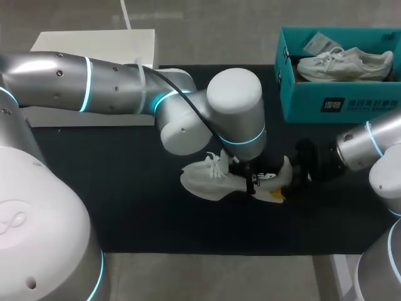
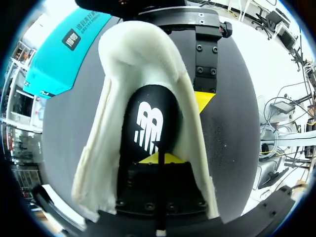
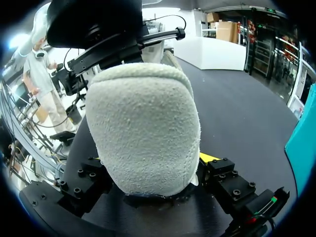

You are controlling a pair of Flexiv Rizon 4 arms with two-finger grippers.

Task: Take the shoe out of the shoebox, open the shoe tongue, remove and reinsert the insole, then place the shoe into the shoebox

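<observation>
From above, the white shoe (image 1: 207, 179) stands upright on its sole near the middle of the dark table (image 1: 125, 213), well apart from the teal shoebox (image 1: 332, 103) at the far right, where a second shoe (image 1: 344, 64) lies. My left arm (image 1: 125, 88) reaches over the shoe's opening, and my right arm (image 1: 363, 147) comes in at the heel. In the left wrist view the left gripper (image 2: 159, 159) is down inside the opening, at the black insole (image 2: 148, 123), which lies flat in the shoe. Whether it has pinched the insole I cannot tell. In the right wrist view the right gripper (image 3: 148, 173) clamps the heel from both sides, its jaws spread wide around the thick heel. The step looks like lifting the insole out. That calls for a sure bite on its heel edge and a slow peel up and back. The right arm should only brace the shoe, not squeeze the collar shut on the way out.
</observation>
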